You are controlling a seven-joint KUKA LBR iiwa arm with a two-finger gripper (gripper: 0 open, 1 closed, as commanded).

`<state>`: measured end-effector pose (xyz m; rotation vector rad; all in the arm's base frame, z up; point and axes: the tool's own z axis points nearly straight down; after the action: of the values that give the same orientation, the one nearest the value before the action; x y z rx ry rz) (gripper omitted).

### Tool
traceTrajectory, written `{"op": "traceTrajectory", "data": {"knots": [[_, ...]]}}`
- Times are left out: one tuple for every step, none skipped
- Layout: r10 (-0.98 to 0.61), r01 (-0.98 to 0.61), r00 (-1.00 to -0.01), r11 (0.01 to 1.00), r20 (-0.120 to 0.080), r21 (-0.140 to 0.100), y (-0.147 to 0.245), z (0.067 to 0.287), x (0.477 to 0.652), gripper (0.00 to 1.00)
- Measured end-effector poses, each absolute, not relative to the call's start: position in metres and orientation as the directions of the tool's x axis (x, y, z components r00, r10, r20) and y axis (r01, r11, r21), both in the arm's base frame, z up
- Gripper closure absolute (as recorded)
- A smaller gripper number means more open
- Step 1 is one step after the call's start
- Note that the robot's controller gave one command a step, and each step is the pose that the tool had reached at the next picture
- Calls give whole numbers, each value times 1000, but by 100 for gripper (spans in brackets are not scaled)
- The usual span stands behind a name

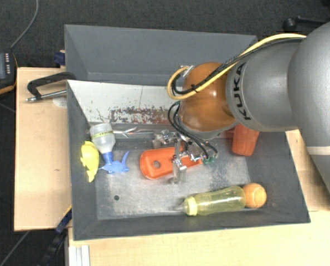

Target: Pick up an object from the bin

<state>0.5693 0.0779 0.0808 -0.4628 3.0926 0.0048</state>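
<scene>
Camera view from above and to one side: grey metal bin [154, 54] with a scuffed, rust-speckled back wall, entered from the right by the grey robot arm [276, 87]. The arm's rounded orange wrist cover [206, 98] and looped yellow and black cables [179, 85] hide part of the bin's back wall and the upper body of the gripper [180, 162].

The gripper's metal tip is low at mid-floor, at the right end of a flat orange plastic block with a round hole [155, 164]. That end of the block is covered by the tip, so contact cannot be confirmed. Whether the gripper is parted or closed cannot be made out amid the wires and brackets.

Just right of the wrist, an orange-red plastic cylinder [245, 140] stands near the right wall, its top cut off by the arm. Along the front wall lies a clear yellowish plastic bottle with a round orange end [220, 199], on its side, well apart from the gripper.

At the left wall lie three things close together: a yellow soft-looking toy [89, 159] of unclear kind, a small blue plastic figure [117, 164] just beside it, and a small clear bottle with a blue cap [102, 136] behind them.
</scene>
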Motion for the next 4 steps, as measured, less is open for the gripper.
{"op": "traceTrajectory", "data": {"knots": [[-301, -301, -954, 954, -12, 2, 68, 71, 594, 100], [-301, -301, -954, 954, -11, 2, 68, 71, 594, 100], [-301, -301, -954, 954, -9, 3, 68, 76, 593, 100], [-301, -301, -954, 954, -13, 3, 68, 86, 594, 100]]}}
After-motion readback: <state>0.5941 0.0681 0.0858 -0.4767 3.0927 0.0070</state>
